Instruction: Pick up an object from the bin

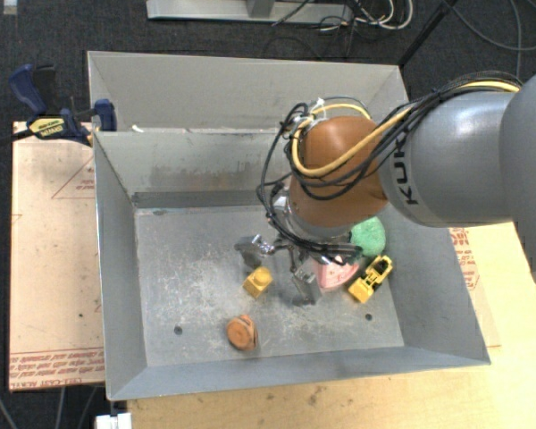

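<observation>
The arm [464, 159] comes into the grey bin [116, 266] from 3 o'clock. Its wrist, under the orange cover [339, 172], stands over the middle of the bin floor. The hand [284, 262] hangs low below this cover, very near the floor. The cover and the cables hide much of it, so I cannot tell if the hand is spread or pressed together, and I see no thing pinched in it.

Two things lie closest to the hand. A small yellow block [257, 281] is on the floor just beside it, at about 7 o'clock. A pink piece [335, 276] is just beside it at about 4 o'clock, partly under the wrist. Which of the two is the one to pick, I cannot say. Further toward 3 o'clock lies a yellow toy vehicle [371, 280], and at 2 o'clock a green lump [370, 235]. A brown round piece [242, 332] rests alone at 7 o'clock, well apart, near the front wall.

In my judgement the task is in its early part: the hand is down among the things, but all of them lie on the floor. The closing, the lift and the carrying out are left to do
</observation>
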Robot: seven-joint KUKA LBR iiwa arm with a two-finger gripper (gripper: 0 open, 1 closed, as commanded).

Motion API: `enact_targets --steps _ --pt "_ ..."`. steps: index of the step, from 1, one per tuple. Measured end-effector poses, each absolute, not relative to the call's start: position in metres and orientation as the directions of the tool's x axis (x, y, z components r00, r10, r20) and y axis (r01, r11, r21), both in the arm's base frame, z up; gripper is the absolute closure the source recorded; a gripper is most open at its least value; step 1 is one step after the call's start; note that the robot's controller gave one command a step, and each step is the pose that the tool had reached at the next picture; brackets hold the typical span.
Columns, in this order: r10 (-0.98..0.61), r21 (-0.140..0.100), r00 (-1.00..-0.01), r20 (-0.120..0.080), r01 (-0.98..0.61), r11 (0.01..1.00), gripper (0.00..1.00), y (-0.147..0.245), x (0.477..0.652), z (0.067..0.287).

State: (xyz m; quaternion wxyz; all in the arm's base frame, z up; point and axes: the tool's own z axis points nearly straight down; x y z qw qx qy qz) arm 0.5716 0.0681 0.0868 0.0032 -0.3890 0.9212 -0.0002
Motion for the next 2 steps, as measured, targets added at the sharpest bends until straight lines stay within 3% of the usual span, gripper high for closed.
enact_targets --steps 1,2 --pt "-0.843 0.000 -0.537 -0.003 -0.843 0.537 1.00 0.0783 0.5740 0.0895" --pt "-0.843 0.001 -0.538 -0.003 -0.843 0.538 1.00 0.0783 0.5739 0.0893"
